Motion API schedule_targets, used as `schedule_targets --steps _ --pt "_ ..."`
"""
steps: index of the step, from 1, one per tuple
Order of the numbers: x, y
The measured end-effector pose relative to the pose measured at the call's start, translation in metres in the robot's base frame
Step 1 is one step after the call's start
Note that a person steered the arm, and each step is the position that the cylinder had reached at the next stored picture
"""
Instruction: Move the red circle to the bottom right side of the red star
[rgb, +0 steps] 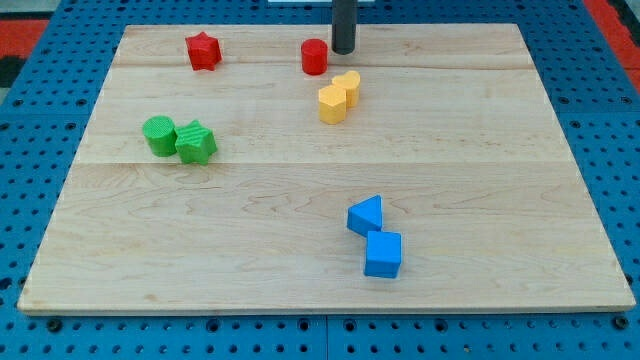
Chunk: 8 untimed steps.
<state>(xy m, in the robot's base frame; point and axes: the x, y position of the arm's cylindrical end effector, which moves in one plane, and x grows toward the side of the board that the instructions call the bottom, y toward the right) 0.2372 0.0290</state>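
Note:
The red circle (314, 57) stands near the view's top, a little left of centre. The red star (203, 51) lies further to the view's left, at about the same height on the board. My tip (344, 50) is just to the right of the red circle, very close to it; I cannot tell whether it touches. The rod rises out of the view's top.
Two yellow blocks (339, 97) sit together just below the red circle. A green circle (158, 135) and a green star-like block (196, 144) sit at the left. A blue triangle (366, 216) and a blue cube (383, 254) lie at the lower middle. The wooden board (480, 180) lies on blue pegboard.

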Motion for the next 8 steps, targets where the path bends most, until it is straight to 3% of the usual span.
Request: schedule_targets --steps 8 --pt "-0.001 -0.051"
